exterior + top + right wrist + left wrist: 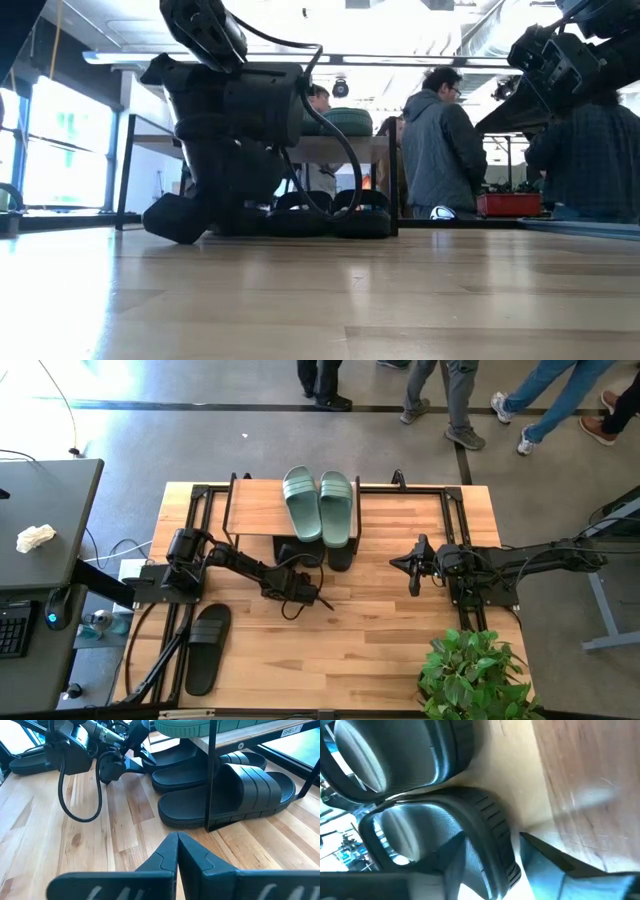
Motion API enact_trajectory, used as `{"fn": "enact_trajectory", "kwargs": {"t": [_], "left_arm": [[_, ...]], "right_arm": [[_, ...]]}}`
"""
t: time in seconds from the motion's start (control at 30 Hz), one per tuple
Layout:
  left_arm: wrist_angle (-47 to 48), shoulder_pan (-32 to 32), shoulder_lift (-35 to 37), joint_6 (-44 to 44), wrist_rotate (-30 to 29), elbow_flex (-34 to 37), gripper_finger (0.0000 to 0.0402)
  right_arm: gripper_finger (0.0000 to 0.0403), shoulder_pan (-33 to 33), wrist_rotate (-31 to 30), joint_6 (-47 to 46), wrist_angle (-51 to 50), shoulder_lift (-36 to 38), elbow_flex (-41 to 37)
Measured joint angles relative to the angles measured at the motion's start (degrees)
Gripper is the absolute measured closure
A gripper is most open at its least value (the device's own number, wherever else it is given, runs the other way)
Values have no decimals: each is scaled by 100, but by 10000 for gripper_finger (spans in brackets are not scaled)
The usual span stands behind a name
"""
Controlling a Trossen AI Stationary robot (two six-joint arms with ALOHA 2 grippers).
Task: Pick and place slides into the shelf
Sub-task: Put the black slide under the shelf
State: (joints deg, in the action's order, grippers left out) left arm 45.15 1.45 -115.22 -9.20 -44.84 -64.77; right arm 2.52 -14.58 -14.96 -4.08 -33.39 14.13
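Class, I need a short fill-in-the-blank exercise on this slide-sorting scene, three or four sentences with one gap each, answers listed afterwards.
1. The two slides lying on top of the shelf are coloured ____.
2. The right gripper has its fingers ____.
3. The black slide lying alone near the left arm's base is ____ in number.
4. The left gripper sits in front of the black slides lying ____ the shelf.

Answers: green; shut; one; under

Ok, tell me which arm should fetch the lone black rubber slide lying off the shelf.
Left. The lone black rubber slide lies beside the left arm's base; the left gripper is nearer than the right gripper.
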Motion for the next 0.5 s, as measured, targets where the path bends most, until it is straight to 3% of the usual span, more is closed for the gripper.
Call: {"fn": "enact_trajectory", "kwargs": {"t": [0.23,0.5], "left_arm": [[156,5,0,39,-74,-21,160],[913,49,-20,259,43,-437,148]], "right_arm": [[403,-1,1,0,0,0,-2],[403,-1,1,0,0,0,-2]]}}
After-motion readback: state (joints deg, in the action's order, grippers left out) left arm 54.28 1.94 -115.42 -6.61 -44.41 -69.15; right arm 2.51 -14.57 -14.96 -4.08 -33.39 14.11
